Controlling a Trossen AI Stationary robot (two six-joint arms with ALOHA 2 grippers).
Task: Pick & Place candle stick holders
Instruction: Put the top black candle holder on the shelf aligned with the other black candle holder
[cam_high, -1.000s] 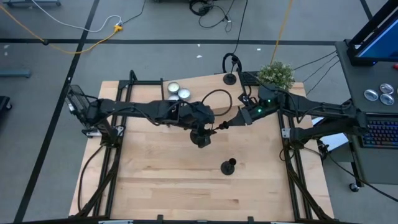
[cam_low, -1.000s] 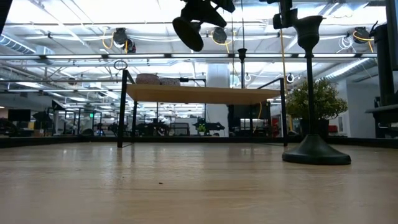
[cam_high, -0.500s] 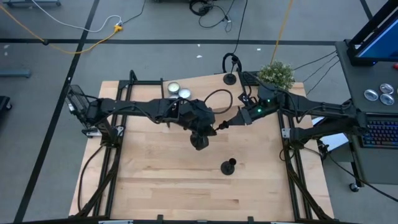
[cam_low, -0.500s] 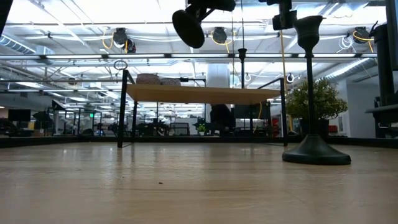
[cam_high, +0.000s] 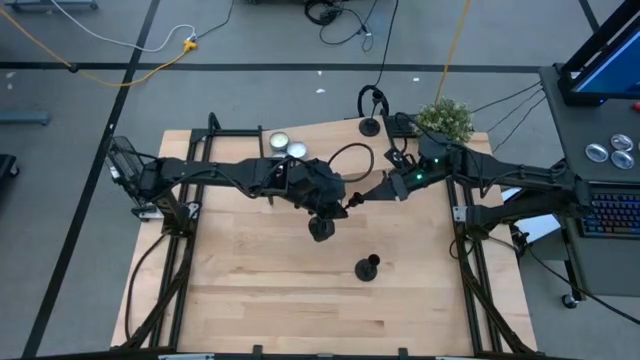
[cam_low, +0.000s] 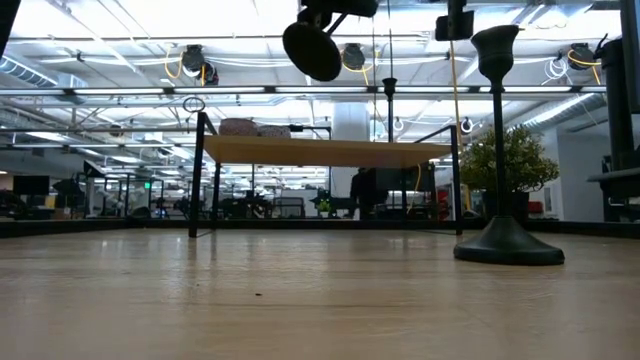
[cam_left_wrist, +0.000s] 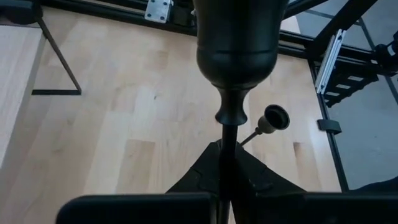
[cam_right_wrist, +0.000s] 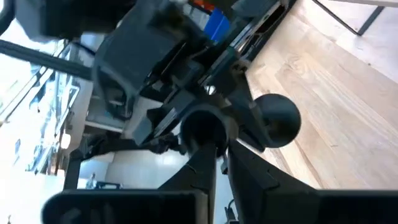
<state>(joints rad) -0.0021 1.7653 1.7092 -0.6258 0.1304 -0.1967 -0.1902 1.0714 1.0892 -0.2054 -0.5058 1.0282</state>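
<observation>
- Three candle stick holders are clear to me: one held in the air, one standing on the counter (cam_high: 250, 290) and one on the raised shelf at the back.
- The left jaws are closed on the stem of the held candle stick holder (cam_high: 321, 228). In the left wrist view the stem runs up between the two fingers (cam_left_wrist: 186, 186) to the cup (cam_left_wrist: 236, 43).
- The held holder hangs well above the counter, over its middle. In the low view its round base (cam_low: 312, 50) is tilted, not level.
- The right jaws meet the left jaws at the same holder, at its cup end. In the right wrist view the cup mouth sits between the right fingers (cam_right_wrist: 249, 180), with the base disc (cam_right_wrist: 277, 121) beyond.
- I cannot tell whether the right jaws are clamped on the cup or loose around it.
- The standing candle stick holder (cam_high: 368, 267) is upright on the counter. It lies below both jaws, toward the front edge and apart from them. In the low view (cam_low: 497, 150) nothing touches it.
- Two round silver tins (cam_high: 287, 146) sit behind the left jaws, near the counter's far edge.
- A small potted plant (cam_high: 443, 118) stands behind the right jaws, at the far corner.
</observation>
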